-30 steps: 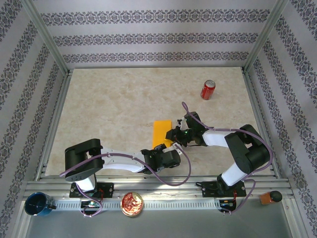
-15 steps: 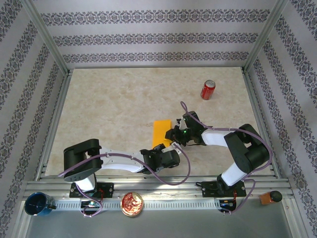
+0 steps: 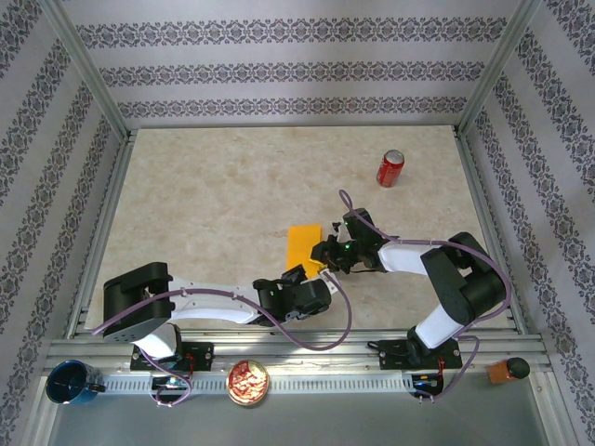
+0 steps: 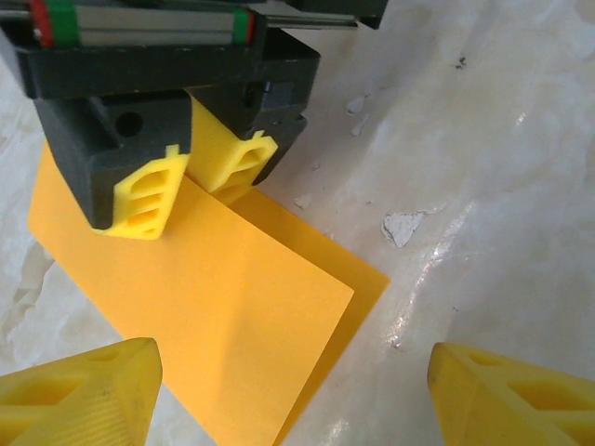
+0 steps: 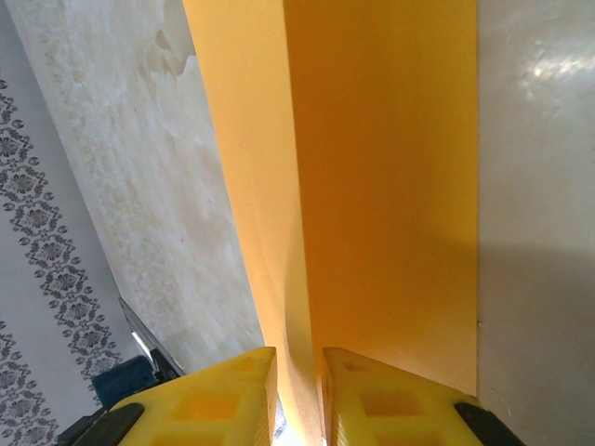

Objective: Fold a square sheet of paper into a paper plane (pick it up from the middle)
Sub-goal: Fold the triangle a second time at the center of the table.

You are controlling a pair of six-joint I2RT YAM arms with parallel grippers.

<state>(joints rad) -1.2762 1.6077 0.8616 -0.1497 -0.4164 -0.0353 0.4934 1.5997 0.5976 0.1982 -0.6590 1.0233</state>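
The square sheet of paper point(image 3: 302, 243) lies folded in half as an orange-yellow rectangle near the table's middle front. In the left wrist view its upper layer point(image 4: 214, 307) sits slightly offset from the lower one. My right gripper point(image 3: 324, 253) is shut on the paper's right edge; its yellow fingers point(image 4: 153, 190) clamp the sheet, and in the right wrist view the paper point(image 5: 381, 186) runs between the nearly closed jaws of the gripper point(image 5: 299, 395). My left gripper point(image 3: 304, 277) hovers at the paper's near edge, open point(image 4: 297, 400), its wide-apart fingertips straddling the paper's corner without touching it.
A red soda can point(image 3: 390, 168) stands at the back right. On the front rail sit a blue cup point(image 3: 70, 382), a small bowl of red bits point(image 3: 247, 382) and a brown block point(image 3: 507, 370). Patterned walls enclose the table.
The left arm's rear links have swung left and its gripper has shifted a little left at the paper's near edge. The right gripper stays clamped on the paper.
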